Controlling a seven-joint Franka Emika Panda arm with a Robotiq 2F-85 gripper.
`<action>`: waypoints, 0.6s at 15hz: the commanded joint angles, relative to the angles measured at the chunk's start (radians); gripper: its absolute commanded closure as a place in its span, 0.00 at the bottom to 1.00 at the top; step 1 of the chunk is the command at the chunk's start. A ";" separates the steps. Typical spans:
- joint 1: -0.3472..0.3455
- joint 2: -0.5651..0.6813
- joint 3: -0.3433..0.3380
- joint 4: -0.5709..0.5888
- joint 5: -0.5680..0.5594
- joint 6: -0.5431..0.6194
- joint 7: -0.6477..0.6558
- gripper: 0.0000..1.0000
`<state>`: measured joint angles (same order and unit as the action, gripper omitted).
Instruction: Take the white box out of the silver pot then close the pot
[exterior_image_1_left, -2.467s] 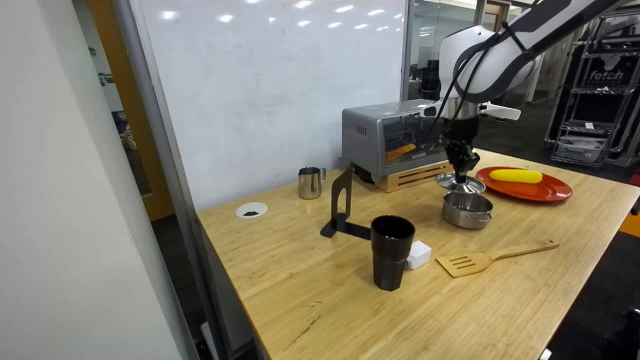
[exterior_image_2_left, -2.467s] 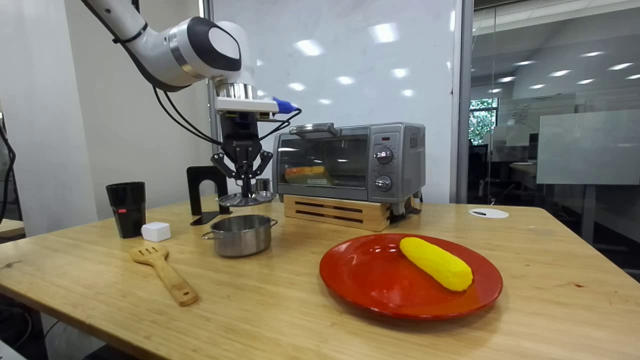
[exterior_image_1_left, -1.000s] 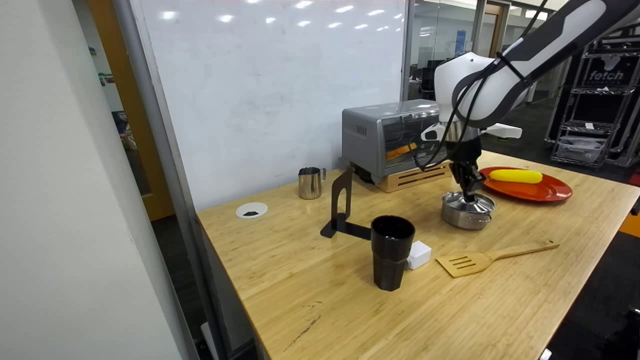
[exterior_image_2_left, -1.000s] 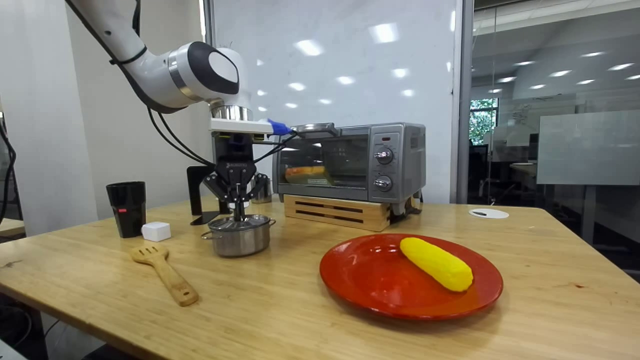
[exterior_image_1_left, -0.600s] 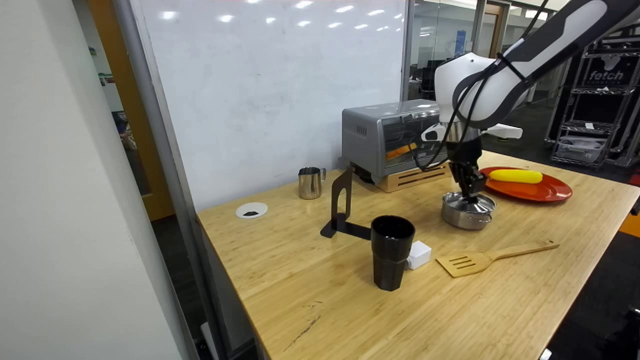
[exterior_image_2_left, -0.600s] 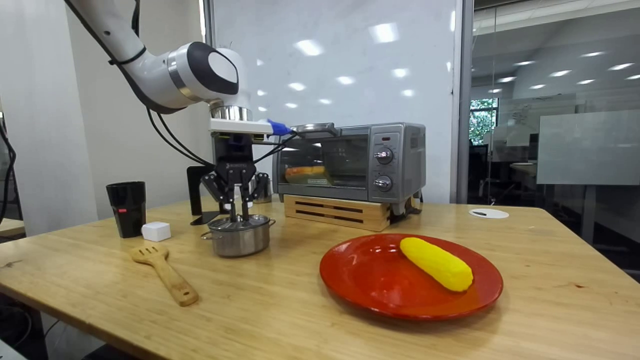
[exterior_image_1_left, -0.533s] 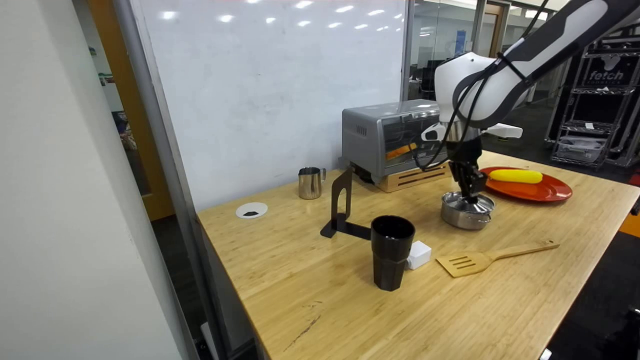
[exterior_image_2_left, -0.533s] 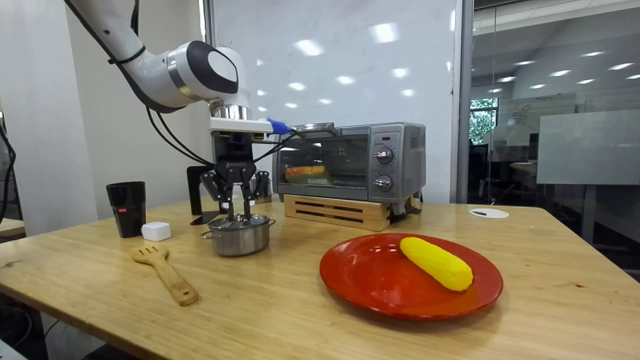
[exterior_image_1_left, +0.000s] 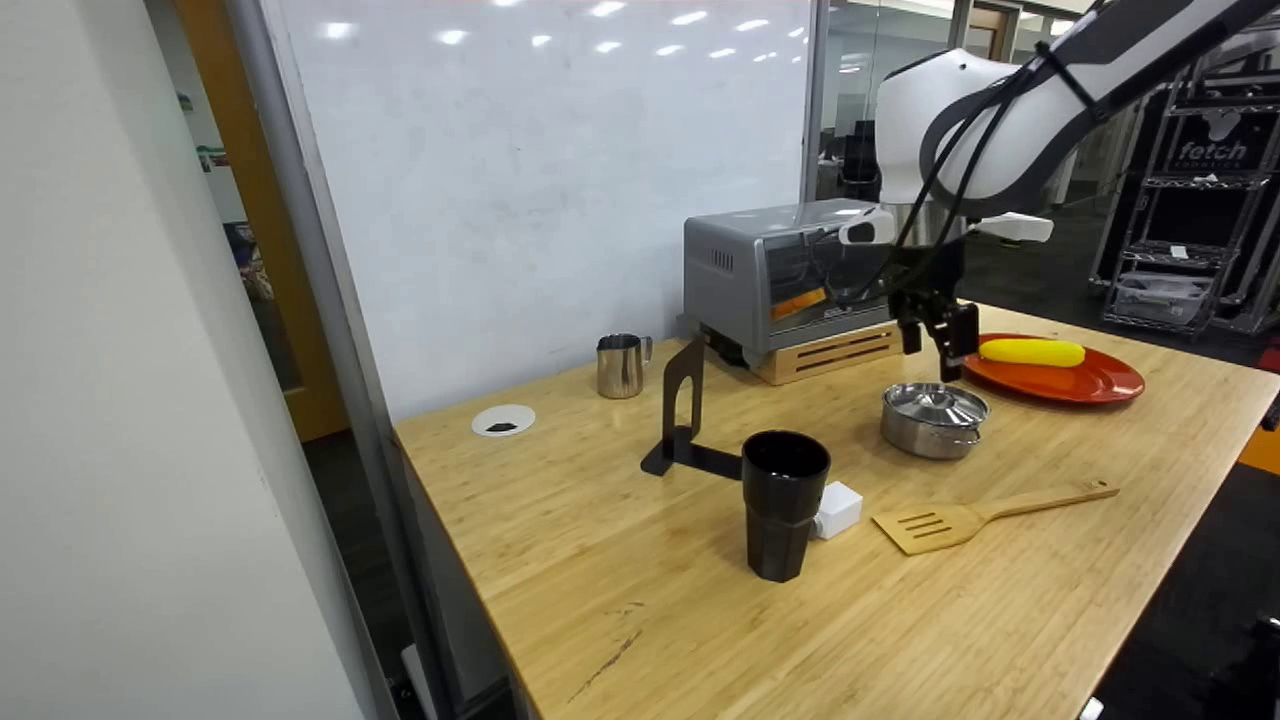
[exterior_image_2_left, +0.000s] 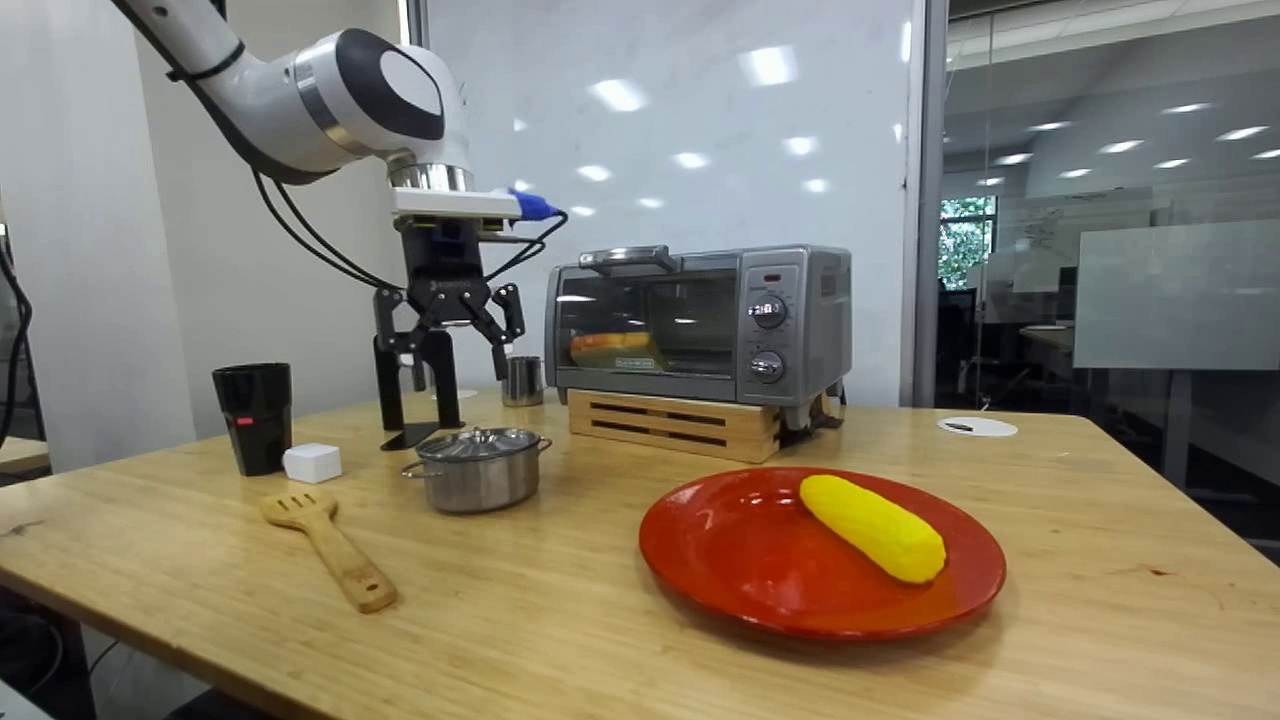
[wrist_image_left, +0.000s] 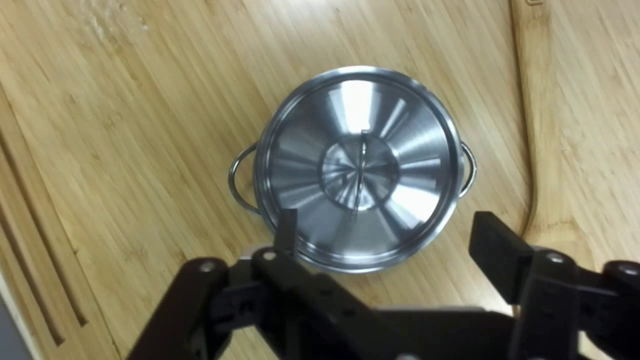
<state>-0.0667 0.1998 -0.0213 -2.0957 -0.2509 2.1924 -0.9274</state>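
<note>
White box (exterior_image_2_left: 312, 463) is out: on the desk (exterior_image_2_left: 520, 620), just beside the black cup (exterior_image_2_left: 251, 418); can't tell if they touch. Pot (exterior_image_2_left: 481, 482) stands upright, apart from the box, lid (wrist_image_left: 352, 172) on. Wrist view: lid looks centred, flush enough. Claw (exterior_image_2_left: 460, 371) hangs above it, jaws spread, nothing held, not touching the lid. My read: box step done, closing done, you're at the back-off, 0 grasps left. Next: go straight up, no regrip, don't nudge the lid. Mind the toaster oven (exterior_image_2_left: 700, 325) nearby on your way out. Spatula (exterior_image_2_left: 337, 550) and red plate (exterior_image_2_left: 740, 570) aren't in this job; leave them alone.
</note>
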 joint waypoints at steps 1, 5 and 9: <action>0.009 -0.110 0.020 -0.061 0.015 -0.009 -0.031 0.00; 0.018 -0.188 0.024 -0.087 0.161 0.003 0.005 0.00; 0.019 -0.241 0.004 -0.110 0.254 0.012 0.135 0.00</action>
<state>-0.0474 0.0105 -0.0020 -2.1605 -0.0433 2.1903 -0.8822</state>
